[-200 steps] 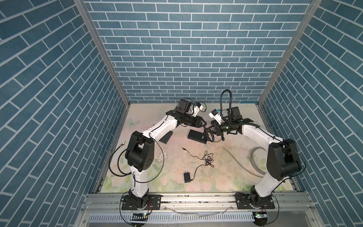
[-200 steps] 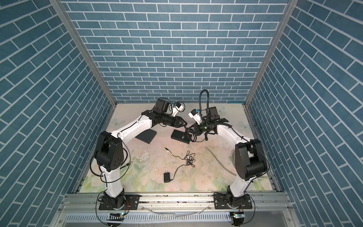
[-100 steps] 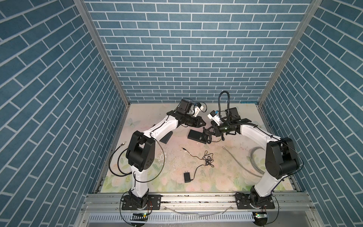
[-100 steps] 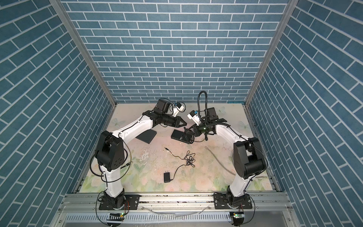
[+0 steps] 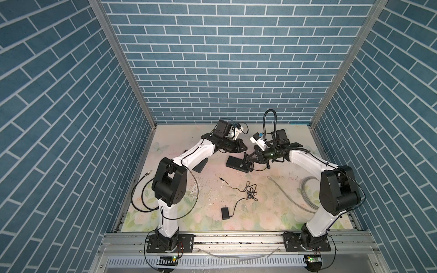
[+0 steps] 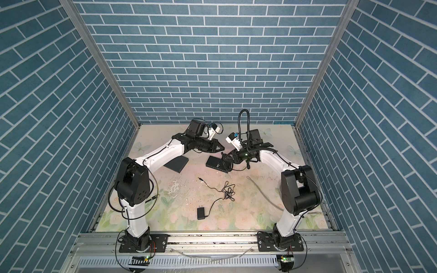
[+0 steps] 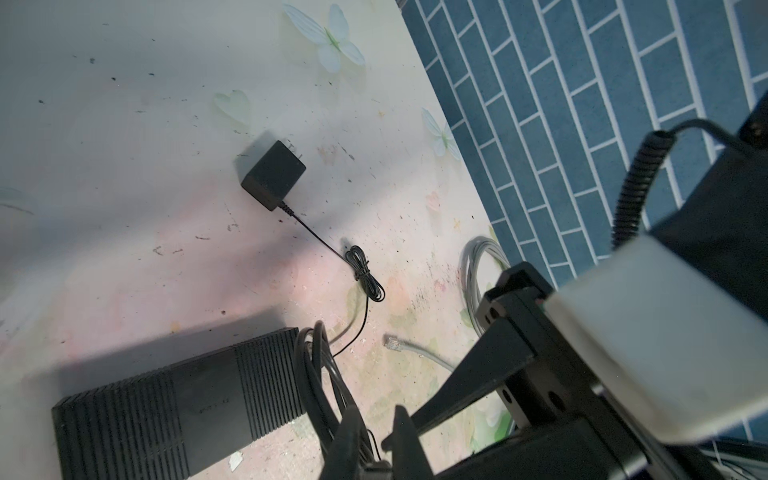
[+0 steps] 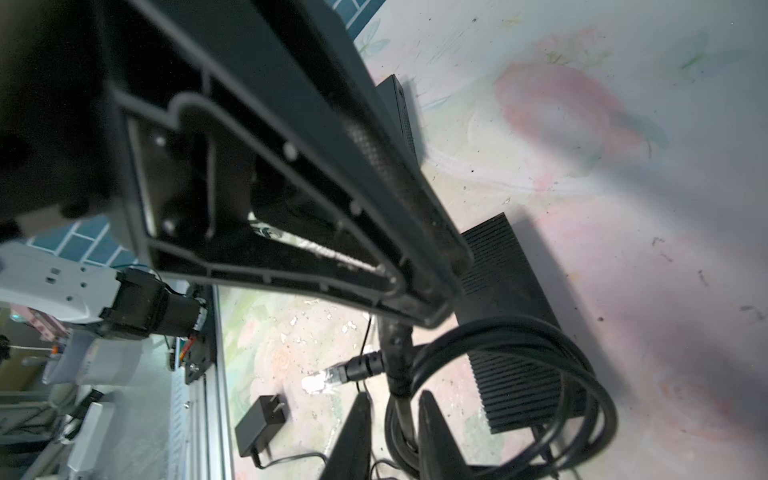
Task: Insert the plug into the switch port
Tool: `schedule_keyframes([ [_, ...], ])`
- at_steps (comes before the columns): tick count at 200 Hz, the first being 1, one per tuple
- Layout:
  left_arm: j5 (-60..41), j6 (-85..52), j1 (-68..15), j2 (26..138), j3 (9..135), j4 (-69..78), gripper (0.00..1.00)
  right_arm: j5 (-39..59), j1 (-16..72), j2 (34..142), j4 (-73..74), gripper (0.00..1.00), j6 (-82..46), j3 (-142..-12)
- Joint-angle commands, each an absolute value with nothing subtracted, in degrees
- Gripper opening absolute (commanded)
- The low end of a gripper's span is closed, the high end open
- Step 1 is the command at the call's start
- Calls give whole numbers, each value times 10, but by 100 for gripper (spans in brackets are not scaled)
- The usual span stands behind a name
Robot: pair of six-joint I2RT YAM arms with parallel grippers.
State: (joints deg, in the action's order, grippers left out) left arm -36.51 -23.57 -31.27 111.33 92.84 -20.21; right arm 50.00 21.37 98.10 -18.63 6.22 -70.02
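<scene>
In both top views the switch (image 5: 236, 163) is seen lying on the surface (image 5: 260, 212), and the plug is not pushed into it yet. The 2 arms are stretched in to the middle, and the left claw (image 5: 245, 148) and right claw (image 5: 246, 158) are brought close together by the switch.

In the left wrist view the left claw is seen clenched on the black cable (image 7: 311, 374).

In the right wrist view the plug (image 8: 328, 377) is held up in the air beside the switch. The right claw's jaws are parted a little around the cable. Lining up and pushing in are left to be done.
</scene>
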Motion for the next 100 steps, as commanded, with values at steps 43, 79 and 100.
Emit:
schedule_keyframes([
  [43, -329, -318, -314, 1089, 906, -159, 9, 406, 240, 934, -17, 38, 40, -612],
  [79, -325, -330, -316, 1087, 902, -156, 9, 370, 259, 970, 37, 35, 30, -616],
  [100, -320, -330, -316, 1086, 900, -160, 9, 368, 261, 987, 52, 24, 21, -621],
])
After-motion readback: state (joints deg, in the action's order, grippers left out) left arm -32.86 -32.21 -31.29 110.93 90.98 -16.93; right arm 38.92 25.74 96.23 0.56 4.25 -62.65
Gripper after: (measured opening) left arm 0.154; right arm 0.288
